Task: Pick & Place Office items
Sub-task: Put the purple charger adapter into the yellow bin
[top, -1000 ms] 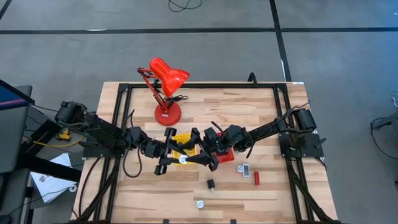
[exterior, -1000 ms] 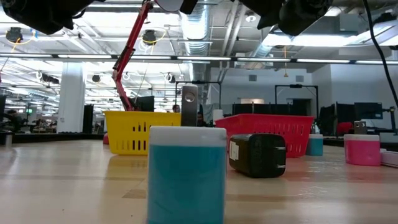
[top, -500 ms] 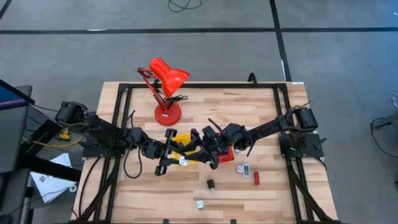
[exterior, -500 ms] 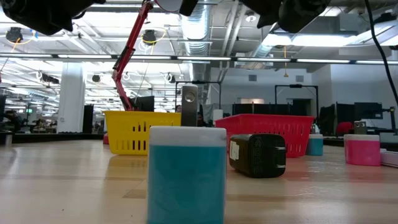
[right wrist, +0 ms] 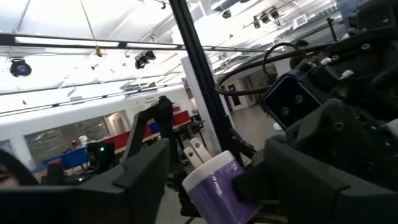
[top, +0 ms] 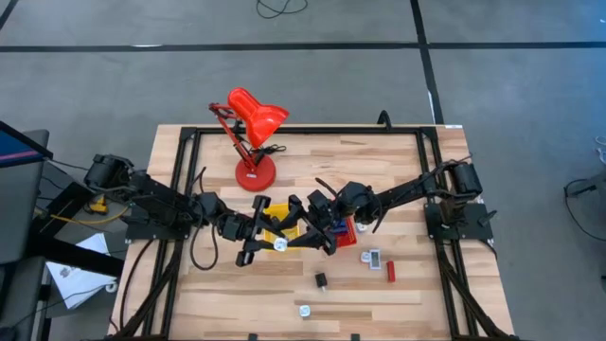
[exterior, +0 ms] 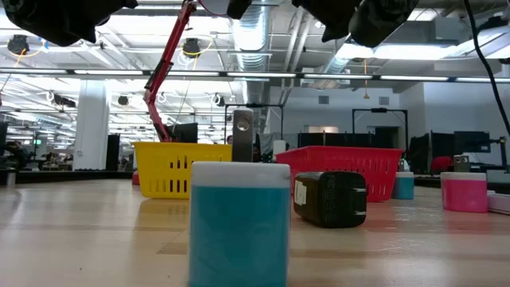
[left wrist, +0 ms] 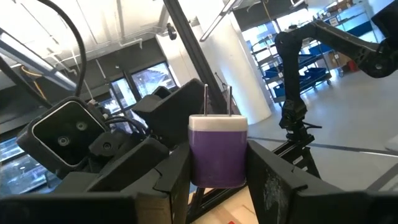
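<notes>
A wooden table seen from above, with two dark robot arms reaching in from the left and right sides and meeting near the middle.

The left gripper (top: 276,238) hangs above the yellow tray (top: 277,213) at mid-table. Its wrist camera shows the two fingers (left wrist: 165,180) clamped on a small purple charger plug (left wrist: 217,154) with a white cap and two metal prongs pointing up; the plug sits squarely between the fingers, lifted clear of the table.

Just to its right, the right gripper (top: 317,216) faces the left one above the gap between the yellow tray and the red tray (top: 347,233). Its jaws stand wide, one finger on each side of the same purple plug (right wrist: 214,186), and whether they touch it cannot be told.

Behind the trays, toward the far left of the table, stands a red desk lamp (top: 252,133).

Nearer the front edge, to the right of the grippers and well apart from them, loose items lie on the wood: a black charger block (top: 321,280), a silvery-white piece (top: 304,310) close to the near edge, a pale piece (top: 372,257) beside the red tray, and a red rectangle (top: 389,271) just right of it.

From table height, a teal block with a white cap (exterior: 239,223) stands closest, the black charger (exterior: 330,198) behind it, and a pink block (exterior: 464,191) at far right.
</notes>
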